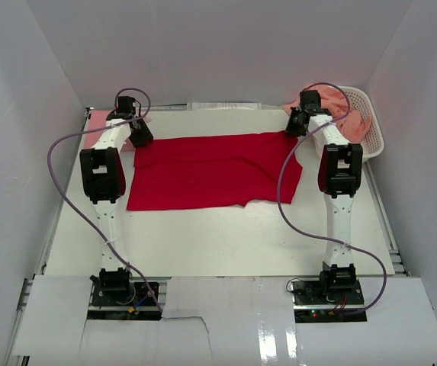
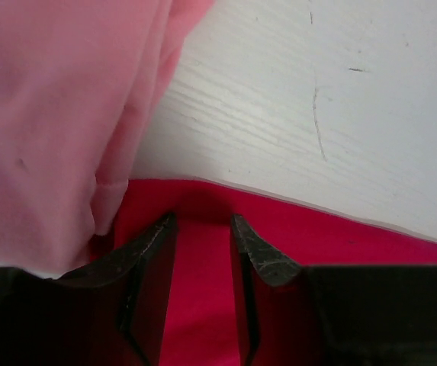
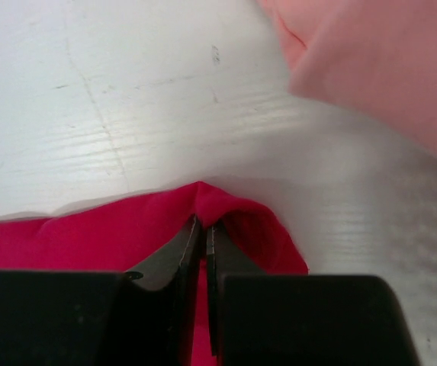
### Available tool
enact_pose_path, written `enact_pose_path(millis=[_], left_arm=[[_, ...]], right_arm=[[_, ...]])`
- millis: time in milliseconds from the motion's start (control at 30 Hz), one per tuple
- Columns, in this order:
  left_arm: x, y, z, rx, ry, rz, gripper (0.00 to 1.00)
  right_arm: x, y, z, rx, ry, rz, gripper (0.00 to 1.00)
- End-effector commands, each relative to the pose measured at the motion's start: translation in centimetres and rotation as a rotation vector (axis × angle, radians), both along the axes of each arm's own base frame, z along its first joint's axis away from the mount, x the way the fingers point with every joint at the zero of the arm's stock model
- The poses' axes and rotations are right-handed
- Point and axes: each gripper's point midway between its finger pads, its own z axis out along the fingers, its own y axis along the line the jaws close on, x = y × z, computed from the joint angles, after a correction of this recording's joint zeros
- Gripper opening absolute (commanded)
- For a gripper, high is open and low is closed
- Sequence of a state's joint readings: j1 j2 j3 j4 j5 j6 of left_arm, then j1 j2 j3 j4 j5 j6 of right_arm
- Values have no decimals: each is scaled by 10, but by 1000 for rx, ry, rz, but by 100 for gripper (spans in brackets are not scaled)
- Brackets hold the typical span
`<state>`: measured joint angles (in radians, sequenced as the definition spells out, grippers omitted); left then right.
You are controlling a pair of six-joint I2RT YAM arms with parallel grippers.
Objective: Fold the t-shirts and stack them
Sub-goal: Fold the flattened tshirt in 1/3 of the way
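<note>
A bright red t-shirt (image 1: 210, 171) lies spread flat across the middle of the table. My left gripper (image 1: 140, 137) is at its far left corner, and in the left wrist view the left gripper (image 2: 203, 217) stands open, fingers apart, with the red t-shirt (image 2: 199, 290) flat between and under them. My right gripper (image 1: 296, 126) is at the far right corner. In the right wrist view the right gripper (image 3: 204, 221) is shut on a pinched ridge of the red t-shirt (image 3: 233, 210). A light pink t-shirt (image 2: 50, 114) lies just left of the left gripper.
A white latticed basket (image 1: 367, 114) stands at the far right with salmon-orange cloth (image 1: 332, 103) spilling from it, close beside the right gripper; the salmon-orange cloth (image 3: 386, 69) shows in the right wrist view. The pink t-shirt (image 1: 96, 128) sits against the left wall. White walls enclose the table.
</note>
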<state>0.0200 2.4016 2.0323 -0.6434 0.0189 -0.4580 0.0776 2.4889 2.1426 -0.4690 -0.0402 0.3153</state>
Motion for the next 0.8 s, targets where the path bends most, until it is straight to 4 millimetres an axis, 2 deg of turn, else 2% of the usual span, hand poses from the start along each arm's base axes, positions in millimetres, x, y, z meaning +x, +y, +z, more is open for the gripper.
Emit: enact_pose_path(millis=[0, 33, 67, 100, 133, 167, 200, 233, 267, 333, 367, 433, 467, 500, 533, 567, 600, 633, 667, 700, 733, 767], left_arm=[[-16, -3, -12, -59, 83, -5, 46], [-16, -6, -4, -58, 68, -8, 48], [-15, -7, 5, -50, 53, -8, 49], [-11, -9, 17, -47, 27, -10, 51], [-8, -11, 39, -53, -14, -14, 56], [-5, -14, 53, -65, -40, -18, 66], [-1, -16, 71, -79, -78, -22, 70], [-1, -20, 98, -98, -125, -33, 73], [0, -31, 115, -102, -158, -54, 75], [-2, -51, 151, -103, -225, -92, 76], [-7, -54, 184, -100, -286, -105, 76], [-19, -77, 210, -120, -332, -171, 75], [-29, -86, 234, -123, -375, -207, 75], [-40, -106, 227, -136, -357, -254, 74], [-48, -119, 227, -149, -351, -290, 74], [-56, -130, 227, -155, -347, -323, 74], [-68, -153, 229, -169, -352, -378, 74], [-78, -164, 211, -178, -309, -405, 74], [-84, -173, 205, -180, -300, -428, 74], [-90, -192, 206, -188, -326, -474, 74], [-99, -200, 187, -195, -291, -494, 74], [-104, -208, 181, -207, -283, -514, 74]], right_arm=[[16, 8, 29, 75, -63, 24, 8], [19, 11, 40, 90, -95, 38, 11], [20, 18, 60, 122, -132, 68, 13], [21, 21, 71, 137, -159, 82, 32], [21, 24, 81, 149, -185, 99, 46], [20, 27, 100, 156, -233, 110, 57], [19, 28, 110, 157, -259, 118, 70], [18, 30, 119, 156, -283, 129, 71], [14, 29, 138, 149, -322, 137, 72], [8, 29, 157, 142, -354, 147, 73], [-3, 29, 174, 131, -378, 155, 73], [-19, 28, 186, 127, -381, 160, 73], [-33, 29, 208, 132, -405, 167, 73], [-52, 29, 189, 138, -339, 170, 73], [-70, 30, 209, 145, -363, 179, 73], [-84, 30, 203, 150, -344, 178, 73], [-109, 30, 168, 161, -264, 169, 73], [-128, 29, 181, 164, -290, 169, 73], [-141, 25, 171, 155, -266, 148, 73], [-155, 23, 161, 159, -243, 138, 73], [-180, 22, 145, 165, -216, 139, 73], [-192, 21, 135, 169, -197, 128, 73]])
